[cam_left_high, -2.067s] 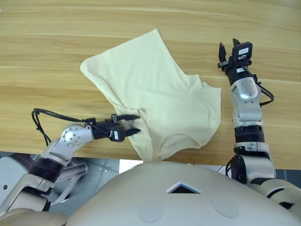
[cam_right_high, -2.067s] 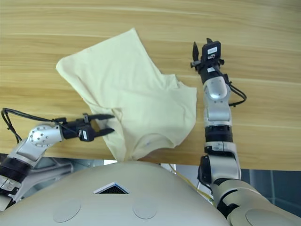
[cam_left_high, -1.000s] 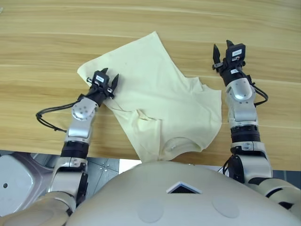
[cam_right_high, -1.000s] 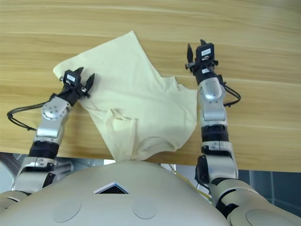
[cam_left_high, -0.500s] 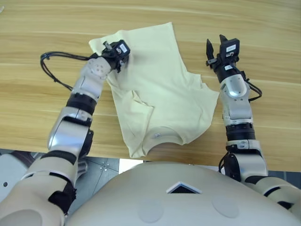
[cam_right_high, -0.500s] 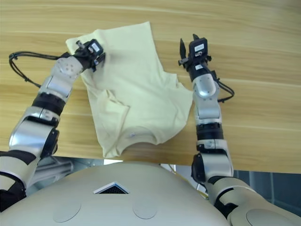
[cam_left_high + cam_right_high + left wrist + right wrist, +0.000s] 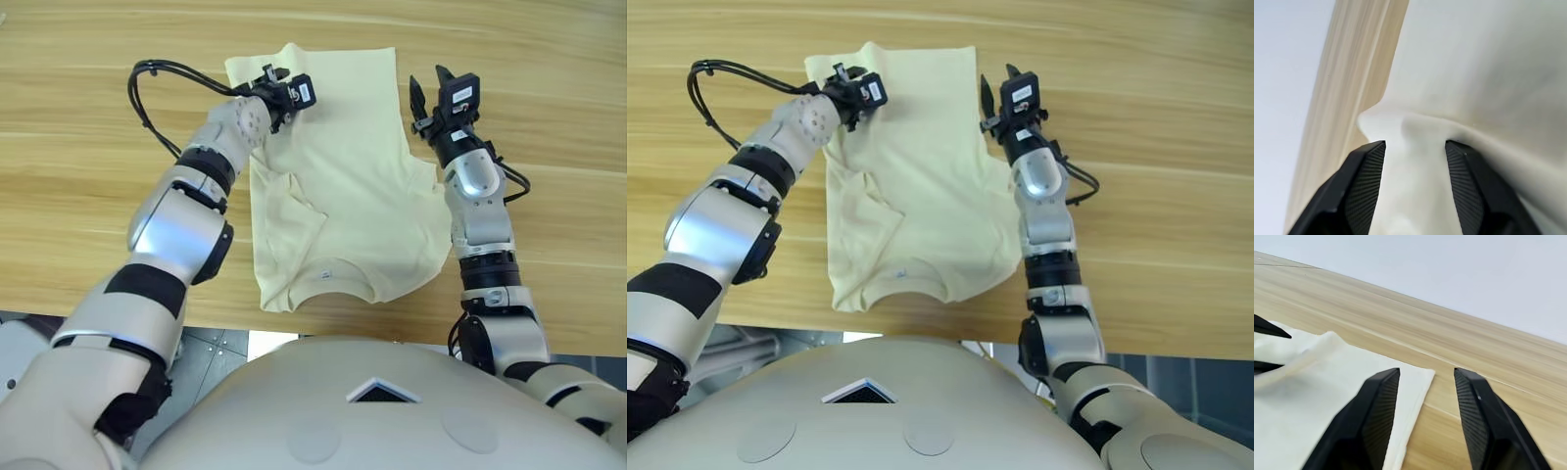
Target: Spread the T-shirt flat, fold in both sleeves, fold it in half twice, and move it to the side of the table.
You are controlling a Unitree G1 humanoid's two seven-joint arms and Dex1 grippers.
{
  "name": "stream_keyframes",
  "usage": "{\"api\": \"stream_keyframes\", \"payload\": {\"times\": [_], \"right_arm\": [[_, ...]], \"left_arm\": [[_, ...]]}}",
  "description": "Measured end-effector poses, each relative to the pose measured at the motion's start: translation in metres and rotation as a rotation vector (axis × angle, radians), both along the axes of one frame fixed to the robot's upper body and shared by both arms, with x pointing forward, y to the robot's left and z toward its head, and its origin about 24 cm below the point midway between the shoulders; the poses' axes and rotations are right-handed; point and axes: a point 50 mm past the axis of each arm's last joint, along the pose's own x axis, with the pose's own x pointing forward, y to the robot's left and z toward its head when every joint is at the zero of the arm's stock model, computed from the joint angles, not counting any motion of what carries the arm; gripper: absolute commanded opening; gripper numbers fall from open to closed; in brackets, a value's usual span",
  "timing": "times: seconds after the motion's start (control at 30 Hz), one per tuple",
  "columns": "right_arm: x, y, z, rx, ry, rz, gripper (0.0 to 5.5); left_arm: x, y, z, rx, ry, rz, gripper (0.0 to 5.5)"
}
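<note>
Wood-grain bench (image 7: 78, 147) runs across the whole scene, and the pale yellow T-shirt (image 7: 353, 186) lies on it in front of the robot, roughly midway between the two arms. Nearest the robot, close to the bench's front edge, is the shirt's collar (image 7: 338, 269), its curved neckline facing the robot. Just beyond it, on the robot's left side of the garment, the cloth is doubled over into a creased flap (image 7: 294, 211), while the right side lies smoother with a wavy edge. Farther out the body of the shirt narrows into a flatter rectangle that ends in the straight hem. At the far left part of that rectangle the left end effector (image 7: 1415, 144) has its two fingers pinched on a raised, bunched ridge of the fabric, which fills the gap between them. Opposite it, at the shirt's far right corner, the right end effector (image 7: 427, 78) hangs with its fingers parted and nothing between them, the hem corner just below.
</note>
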Motion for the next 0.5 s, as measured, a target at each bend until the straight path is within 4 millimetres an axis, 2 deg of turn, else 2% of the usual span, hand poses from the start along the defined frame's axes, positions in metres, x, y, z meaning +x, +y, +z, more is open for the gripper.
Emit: {"api": "stream_keyframes", "payload": {"times": [0.17, 0.37, 0.47, 0.5], "right_arm": [[0.0, 0.007, -0.001, 0.007, 0.003, 0.02, 2.08], [0.0, 0.009, -0.001, 0.011, 0.002, 0.024, 2.08], [0.001, 0.013, 0.0, 0.022, 0.0, 0.033, 2.08], [0.001, 0.014, 0.0, 0.022, -0.002, 0.042, 2.08]], "left_arm": [[0.007, 0.005, 0.009, 0.044, -0.069, 0.046, 2.27], [0.013, 0.025, 0.017, 0.054, -0.123, 0.143, 2.27], [0.013, 0.026, 0.018, 0.038, -0.134, 0.165, 2.27], [0.015, 0.028, 0.02, -0.02, -0.137, 0.2, 2.27]]}}
